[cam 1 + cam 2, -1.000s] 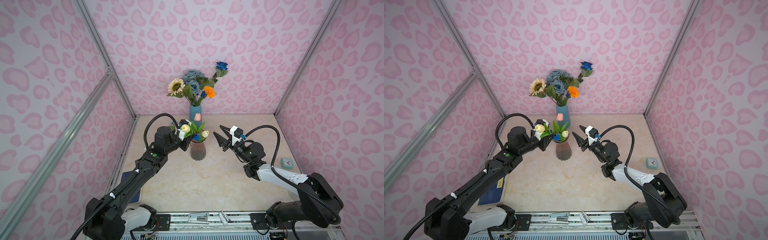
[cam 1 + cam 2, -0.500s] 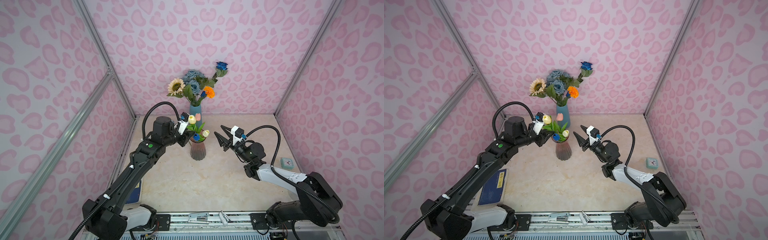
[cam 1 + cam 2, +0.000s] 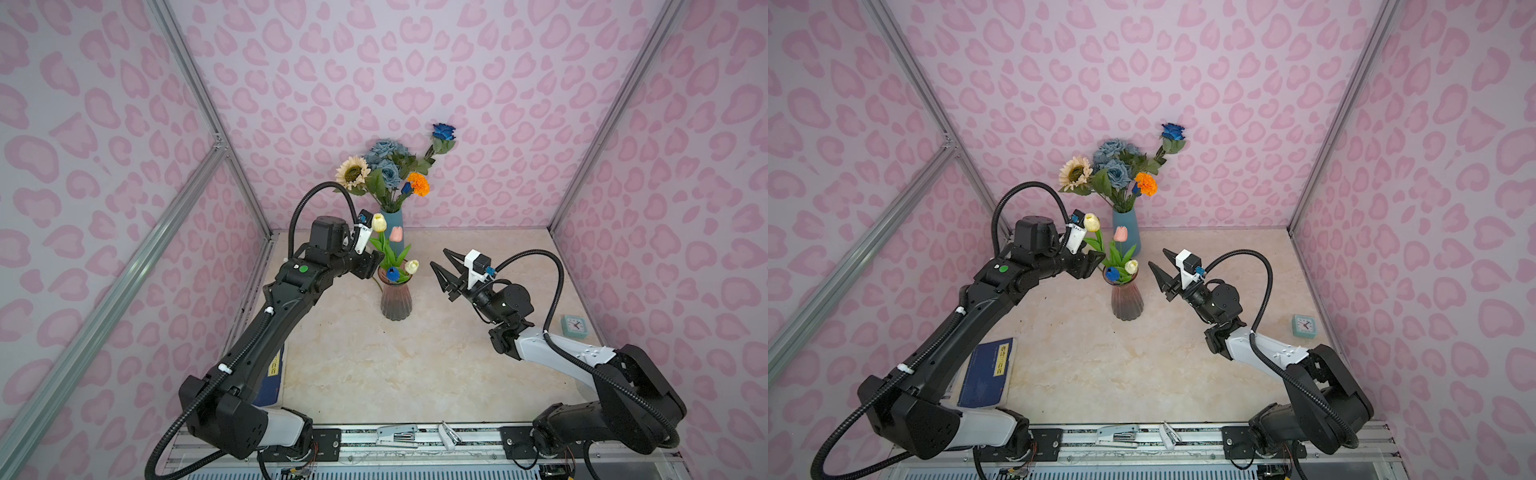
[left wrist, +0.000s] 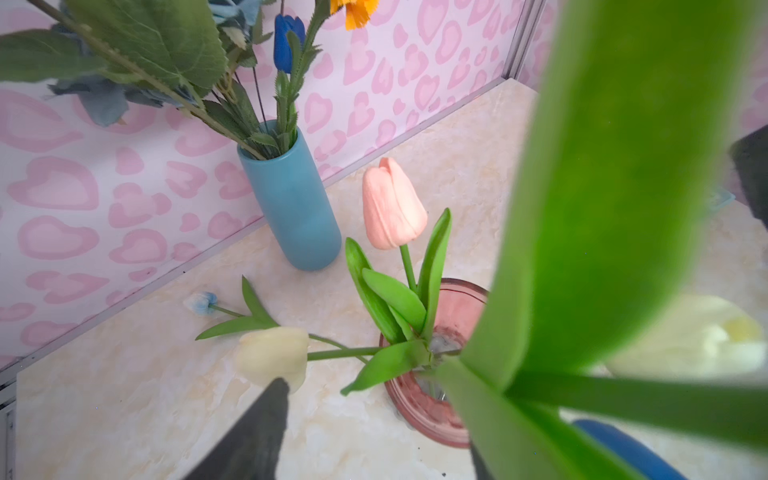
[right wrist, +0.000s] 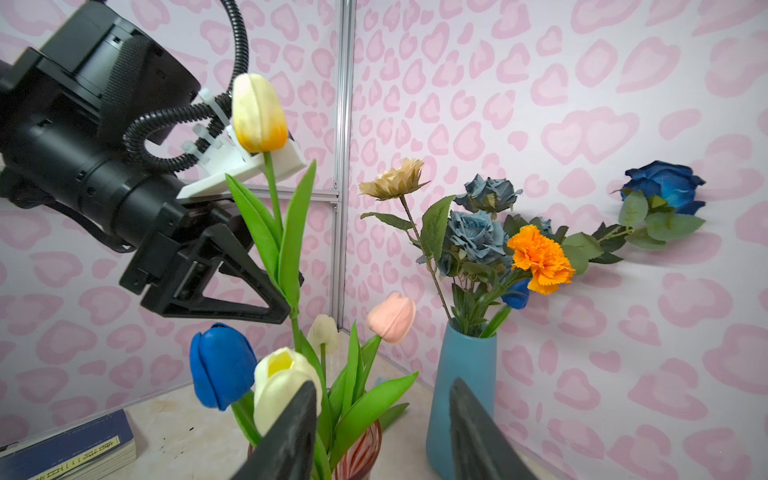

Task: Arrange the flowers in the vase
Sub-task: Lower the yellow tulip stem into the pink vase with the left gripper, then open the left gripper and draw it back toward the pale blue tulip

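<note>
A ribbed pink glass vase (image 3: 395, 301) (image 5: 361, 449) stands mid-table. It holds a pink tulip (image 3: 396, 234) (image 4: 390, 203), a blue tulip (image 5: 222, 365), a cream tulip (image 5: 282, 374) and a tall yellow tulip (image 3: 378, 222) (image 5: 257, 112). My left gripper (image 3: 376, 262) (image 4: 374, 419) is open beside the yellow tulip's stem, and a leaf hides one of its fingers. Another cream tulip (image 4: 272, 353) leans low out of the vase. A pale blue tulip (image 4: 201, 301) lies on the table. My right gripper (image 3: 438, 257) (image 5: 382, 384) hovers open and empty, right of the vase.
A blue vase (image 3: 1131, 239) (image 4: 295, 199) at the back wall holds a sunflower (image 3: 352, 172), dusty-blue roses (image 3: 386, 158), a blue rose (image 3: 444, 132) and a marigold (image 3: 417, 184). A blue book (image 3: 986, 374) lies front left. A small teal clock (image 3: 574, 325) sits at the right wall.
The left gripper's jaws have opened. The yellow tulip, tilted low in them a second ago, now stands taller and upright in the glass vase. The right arm has barely moved.
</note>
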You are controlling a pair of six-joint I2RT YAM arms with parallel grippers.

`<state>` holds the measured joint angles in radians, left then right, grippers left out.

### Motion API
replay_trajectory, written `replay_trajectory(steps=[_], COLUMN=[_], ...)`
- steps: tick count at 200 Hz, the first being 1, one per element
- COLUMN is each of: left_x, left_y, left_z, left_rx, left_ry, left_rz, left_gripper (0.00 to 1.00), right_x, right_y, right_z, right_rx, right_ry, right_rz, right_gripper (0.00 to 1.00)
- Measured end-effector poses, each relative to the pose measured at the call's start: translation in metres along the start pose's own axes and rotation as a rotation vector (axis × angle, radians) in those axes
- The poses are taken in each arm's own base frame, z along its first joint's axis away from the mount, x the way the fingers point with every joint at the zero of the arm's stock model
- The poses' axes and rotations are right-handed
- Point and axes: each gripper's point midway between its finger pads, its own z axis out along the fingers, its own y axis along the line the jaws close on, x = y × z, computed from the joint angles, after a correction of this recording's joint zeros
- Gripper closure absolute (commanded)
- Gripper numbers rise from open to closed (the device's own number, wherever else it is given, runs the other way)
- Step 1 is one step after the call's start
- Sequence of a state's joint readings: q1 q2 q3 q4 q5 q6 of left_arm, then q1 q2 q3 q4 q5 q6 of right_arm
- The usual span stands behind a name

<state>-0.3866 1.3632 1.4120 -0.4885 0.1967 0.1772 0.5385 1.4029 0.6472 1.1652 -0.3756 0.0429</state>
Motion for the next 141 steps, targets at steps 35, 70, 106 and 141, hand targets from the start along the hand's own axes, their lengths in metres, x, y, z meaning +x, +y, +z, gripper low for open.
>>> replay_trajectory(steps=[35, 70, 106, 141], left_x=[-0.004, 0.015, 0.035, 0.023], left_y=[-0.003, -0.016, -0.019, -0.007], left_z=[-0.007, 0.008, 0.024, 0.011], left_rx=[0.006, 0.043, 0.036, -0.039], left_ry=[0.005, 0.107, 0.198, 0.162], left_rz=[0.051, 0.117, 0.146, 0.157], left_gripper=[0.18, 0.20, 0.15, 0.08], right_x=[0.006, 0.003, 0.002, 0.000], right_y=[0.001, 0.002, 0.002, 0.003], right_z=[0.002, 0.005, 0.006, 0.006], right_rx=[-0.011, -0.018, -0.022, -0.030], right_ry=[0.011, 0.004, -0.005, -0.007], right_rz=[0.011, 0.019, 0.026, 0.026], right_gripper=[0.49, 0.48, 0.48, 0.48])
